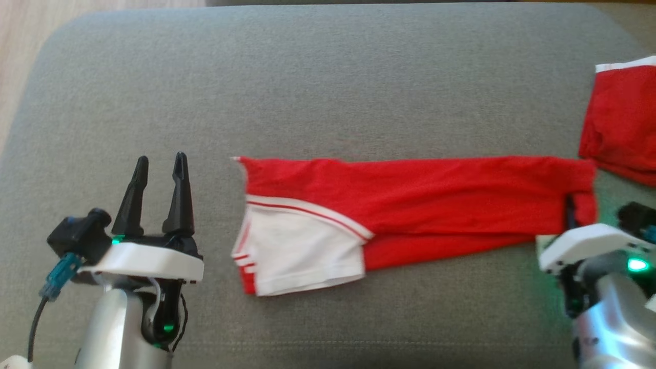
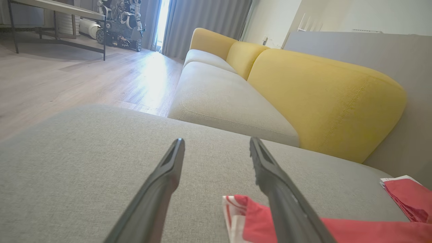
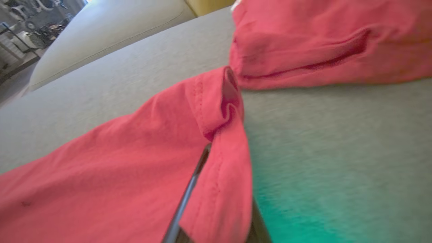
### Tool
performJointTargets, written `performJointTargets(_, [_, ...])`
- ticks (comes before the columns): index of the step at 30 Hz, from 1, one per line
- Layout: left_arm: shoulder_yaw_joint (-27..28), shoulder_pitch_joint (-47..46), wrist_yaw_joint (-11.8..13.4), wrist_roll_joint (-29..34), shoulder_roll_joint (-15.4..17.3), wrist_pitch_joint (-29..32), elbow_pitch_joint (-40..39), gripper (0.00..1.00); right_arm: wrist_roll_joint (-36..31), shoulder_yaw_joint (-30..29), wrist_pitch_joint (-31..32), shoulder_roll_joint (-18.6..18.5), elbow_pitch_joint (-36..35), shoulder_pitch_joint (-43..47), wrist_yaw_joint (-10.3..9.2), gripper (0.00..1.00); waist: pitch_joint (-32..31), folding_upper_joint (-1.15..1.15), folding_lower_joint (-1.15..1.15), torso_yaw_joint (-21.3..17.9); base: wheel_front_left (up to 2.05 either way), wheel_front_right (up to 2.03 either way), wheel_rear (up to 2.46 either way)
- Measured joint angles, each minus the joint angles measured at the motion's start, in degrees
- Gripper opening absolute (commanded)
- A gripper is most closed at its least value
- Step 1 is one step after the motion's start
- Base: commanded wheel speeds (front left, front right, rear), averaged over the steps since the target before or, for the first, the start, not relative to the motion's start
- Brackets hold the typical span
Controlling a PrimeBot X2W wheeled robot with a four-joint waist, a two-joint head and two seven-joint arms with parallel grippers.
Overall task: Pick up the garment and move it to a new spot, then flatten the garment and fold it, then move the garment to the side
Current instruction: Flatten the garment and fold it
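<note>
Garment (image 1: pixel 410 205) is being gripped at its right end by the right gripper (image 1: pixel 570 215), nearest the robot at the lower right of the head view. The jaws are being seen clenched on a folded red hem. In the right wrist view the cloth is being shown draped over one dark finger (image 3: pixel 189 195); the second finger is being hidden under the fold. The hem is being raised into a small ridge at the grip.

Left gripper (image 1: pixel 161 157) is being observed at lower left, over the cushion (image 1: pixel 328 77), apart from the garment's left end. Its fingers are being shown released and spread wide, with nothing between them.

The garment is being seen laid as a long strip across the middle of the grey cushion, left to right. Red cloth is being noted along most of it, and a white panel with red stripes at the left end.

Farther off, at upper right, a second red cloth (image 1: pixel 620 123) with a white edge is being seen on the same cushion, just beside the strip's right end; whether the two are touching cannot be told.

Beyond the cushion, in the left wrist view, a sofa (image 2: pixel 320 94) with a yellow back is being seen, then wood floor (image 2: pixel 67 74), and farthest, grey curtains (image 2: pixel 202 20).
</note>
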Motion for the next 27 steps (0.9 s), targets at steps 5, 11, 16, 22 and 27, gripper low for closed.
performJointTargets(5, [-0.01,0.03,0.00,0.00,-0.02,0.00,0.45,1.00,-7.76,-8.49,-0.81,-1.75,-0.78,-0.50,0.00,0.00,-0.45,0.00,0.00,-0.82,0.00,0.00,0.00])
performJointTargets(11, [-0.09,0.10,0.02,0.00,-0.02,0.00,0.45,1.00,-15.57,-16.18,-0.70,-1.40,-4.93,-0.97,0.00,0.00,-0.98,0.00,0.00,-1.24,0.00,0.00,0.00])
performJointTargets(16, [-0.18,0.52,0.09,-0.27,-0.03,0.00,0.73,1.00,-16.93,-14.30,0.52,1.20,-8.55,-0.76,0.00,0.00,-1.92,0.00,0.00,-1.47,0.00,0.00,0.00])
performJointTargets(22, [-0.64,0.73,0.09,-0.26,-0.04,0.00,1.41,1.00,-11.56,-7.72,2.76,1.85,-14.33,0.29,0.00,0.00,-3.76,0.00,0.00,-1.73,0.00,0.00,0.00])
performJointTargets(27, [-0.63,1.44,0.09,-0.26,-0.03,0.00,1.45,1.00,0.38,3.57,5.50,2.12,-19.65,3.78,0.00,0.00,-5.27,0.00,0.00,-1.89,0.00,0.00,0.00])
